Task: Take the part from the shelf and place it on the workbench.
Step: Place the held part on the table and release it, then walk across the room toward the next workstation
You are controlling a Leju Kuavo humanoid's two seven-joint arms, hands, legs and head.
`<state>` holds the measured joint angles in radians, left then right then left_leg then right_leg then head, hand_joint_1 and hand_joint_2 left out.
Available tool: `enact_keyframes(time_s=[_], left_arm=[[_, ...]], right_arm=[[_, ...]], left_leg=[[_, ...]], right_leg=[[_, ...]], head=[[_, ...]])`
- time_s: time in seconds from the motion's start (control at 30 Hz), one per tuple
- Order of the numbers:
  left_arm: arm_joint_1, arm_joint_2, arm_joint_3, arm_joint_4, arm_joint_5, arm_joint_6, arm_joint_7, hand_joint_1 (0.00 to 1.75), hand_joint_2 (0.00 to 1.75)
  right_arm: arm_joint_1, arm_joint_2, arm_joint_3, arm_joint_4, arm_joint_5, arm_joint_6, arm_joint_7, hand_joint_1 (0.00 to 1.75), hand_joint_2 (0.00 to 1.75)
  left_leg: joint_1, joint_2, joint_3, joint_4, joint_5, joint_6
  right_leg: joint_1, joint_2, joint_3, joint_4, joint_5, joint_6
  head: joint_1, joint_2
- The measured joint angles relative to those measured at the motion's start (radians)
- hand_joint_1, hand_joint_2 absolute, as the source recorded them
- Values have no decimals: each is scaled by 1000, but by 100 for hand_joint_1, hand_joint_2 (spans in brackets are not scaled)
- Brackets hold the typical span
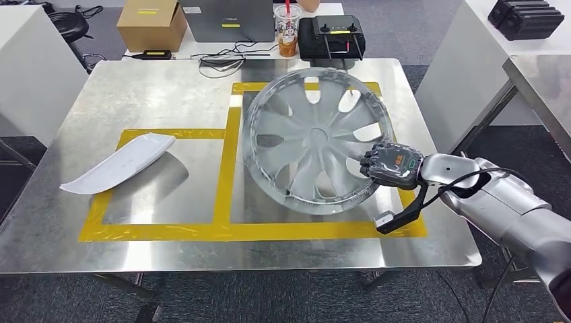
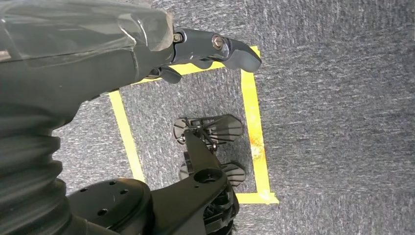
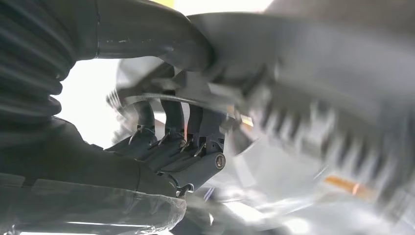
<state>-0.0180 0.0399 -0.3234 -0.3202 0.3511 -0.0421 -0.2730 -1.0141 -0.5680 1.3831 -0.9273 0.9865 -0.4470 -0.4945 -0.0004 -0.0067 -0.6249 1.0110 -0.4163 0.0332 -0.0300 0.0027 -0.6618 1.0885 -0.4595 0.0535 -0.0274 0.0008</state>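
A round silver wheel cover stands tilted on the steel workbench, inside the right yellow-taped box, its far rim raised. My right hand grips its near right rim, fingers over the edge. In the right wrist view the dark fingers clamp the blurred ribbed rim. My left hand hangs over grey carpet, holding nothing, fingers slightly curled and apart.
A white curved panel lies in the left taped box. At the back stand a cardboard box, a laptop, a drink cup and a black controller. Another table is at the right.
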Motion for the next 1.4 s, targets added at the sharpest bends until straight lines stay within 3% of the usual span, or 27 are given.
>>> enact_keyframes(time_s=[0.03,0.1,0.17,0.23,0.27,0.33,0.4,0.5,0.63,0.7,0.77,0.83,0.87,0.9,0.93,1.0,1.07,1.2,1.27,1.33,1.4], left_arm=[[0,0,-2,0,2,2,0,0,175],[0,1,-9,0,6,5,0,0,175],[0,2,-17,0,8,13,0,0,175],[0,2,-23,0,10,24,-1,0,175],[0,3,-25,0,10,28,-1,0,175],[0,3,-30,1,12,35,2,0,87],[0,3,-33,2,15,36,4,0,0],[0,3,-33,3,16,36,5,0,0],[-2,9,-42,8,32,37,10,0,0],[-2,10,-43,10,37,43,12,0,0],[-4,10,-44,10,44,50,12,0,0],[-5,10,-44,11,50,57,12,0,0],[-4,10,-44,11,53,61,12,0,0],[-4,10,-44,12,55,64,12,0,0],[-4,10,-44,12,58,67,12,0,0],[-4,9,-44,12,65,72,12,0,0],[-4,7,-44,12,77,76,12,0,0],[1,4,-43,13,102,81,14,0,0],[3,3,-42,13,110,83,14,0,0],[3,1,-42,13,117,85,14,0,0],[4,0,-42,13,120,87,14,0,0]], right_arm=[[3,-2,0,-1,-5,-19,-9,124,175],[14,-3,0,-3,-13,-41,-23,124,175],[22,-3,-1,-4,-20,-49,-30,62,87],[21,-1,-8,-4,-25,-52,-32,0,0],[19,1,-12,-4,-28,-53,-32,0,0],[15,11,-18,-4,-33,-53,-32,0,0],[12,19,-18,-4,-36,-53,-33,0,0],[12,21,-18,-4,-37,-53,-33,0,0],[-19,51,-23,-3,-53,-47,-36,0,0],[-18,58,-24,-3,-55,-47,-33,0,0],[-18,62,-24,-2,-55,-48,-27,0,0],[-17,65,-21,4,-54,-48,-20,0,0],[-14,67,-19,8,-53,-46,-17,0,0],[-12,69,-17,11,-53,-44,-14,0,0],[-11,72,-16,13,-54,-41,-12,0,0],[-12,75,-18,17,-56,-39,-2,0,0],[-12,79,-22,20,-56,-49,22,0,0],[3,96,-52,29,-64,-104,97,0,0],[14,107,-79,35,-79,-145,127,0,0],[28,116,-112,44,-95,-186,145,0,0],[47,122,-142,54,-109,-217,150,0,0]], left_leg=[[-2,0,-2,7,-5,-6],[-3,0,-5,13,-9,-16],[1,1,-8,17,-12,-23],[5,1,-31,68,-45,-35],[7,2,-56,122,-74,-41],[11,2,-115,251,-126,-49],[12,3,-147,314,-140,-51],[13,3,-148,315,-135,-51],[-1,2,3,18,-19,-20],[1,4,9,5,-9,-6],[4,5,13,-7,0,7],[1,4,11,-8,2,12],[0,4,10,-7,2,12],[-1,4,9,-7,2,12],[-1,4,9,-5,2,12],[-1,4,9,0,0,9],[-5,4,6,7,-4,1],[-4,4,2,12,-2,-19],[0,4,-16,63,-46,-31],[6,5,-61,188,-122,-43],[10,5,-94,287,-164,-47]], right_leg=[[0,-1,24,-42,12,-2],[5,1,36,-60,18,-17],[2,1,36,-61,20,-28],[-4,1,38,-62,23,-37],[-4,1,39,-62,23,-40],[-3,2,39,-62,23,-44],[-2,3,40,-62,24,-44],[-2,4,40,-62,24,-44],[6,5,38,-66,27,-29],[4,4,32,-58,22,-22],[4,3,-1,12,-15,-28],[6,3,-60,144,-68,-36],[6,3,-83,193,-83,-35],[6,2,-87,207,-83,-31],[6,2,-73,181,-70,-24],[5,0,-2,47,-25,-13],[9,-2,53,-54,3,-19],[10,-1,62,-68,17,-40],[4,-2,60,-70,22,-47],[4,-3,57,-70,25,-51],[6,-4,51,-70,30,-53]], head=[[0,0],[0,0],[0,0],[-1,0],[-2,0],[-3,0],[-3,0],[-3,0],[-2,0],[-1,0],[0,0],[1,0],[1,0],[1,0],[1,0],[2,0],[1,0],[0,0],[-2,0],[-4,0],[-4,0]])
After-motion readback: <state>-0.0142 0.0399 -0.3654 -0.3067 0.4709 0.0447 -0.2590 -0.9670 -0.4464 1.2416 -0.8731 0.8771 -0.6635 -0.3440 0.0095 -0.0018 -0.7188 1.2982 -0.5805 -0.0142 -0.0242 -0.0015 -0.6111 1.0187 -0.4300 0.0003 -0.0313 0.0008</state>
